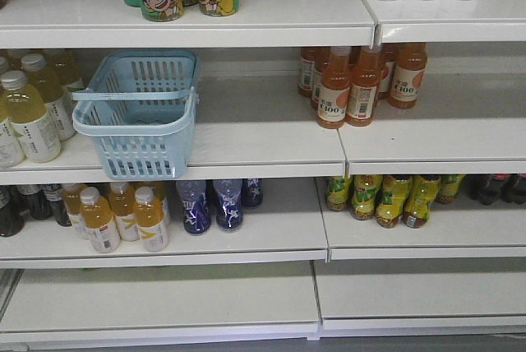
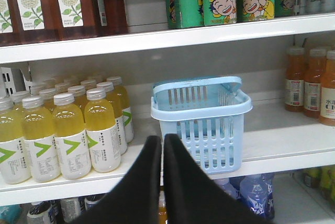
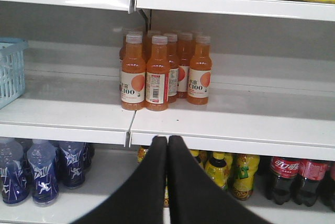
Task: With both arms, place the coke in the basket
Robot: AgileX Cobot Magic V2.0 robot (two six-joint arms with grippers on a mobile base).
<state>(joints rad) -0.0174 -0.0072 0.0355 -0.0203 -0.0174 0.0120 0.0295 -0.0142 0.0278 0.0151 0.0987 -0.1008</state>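
Since neither claw holds anything, step in hand: the very beginning, by my judgement; the coke must first be reached and gripped.
Left claw (image 2: 161, 139): its two black fingers stand together with only a thin slit between them, and nothing is inside.
Right claw (image 3: 167, 139): its fingers are pressed together as well, and it is empty.
Ahead of the left claw, a little to its right: the basket (image 2: 201, 110), upright on the middle shelf (image 3: 235, 124), with nothing visible inside.
Ahead of the left claw, to its left: yellow bottles (image 2: 68, 130) in rows, just beside the basket.
Below the right claw, to its right: dark cola bottles (image 3: 293, 174) with red bands on the lower shelf; these are the coke.
Farther ahead of the right claw: orange bottles (image 3: 157, 72), well apart from the basket.
Coke: visible in the right wrist view, at the lower right.
Next move: probably to approach the coke, then open one claw and bring it around the slim body.
Hidden or cut off: both arms behind the fingers; most of the basket in the right wrist view; the cola bottles at the frame edge, with labels hard to read.
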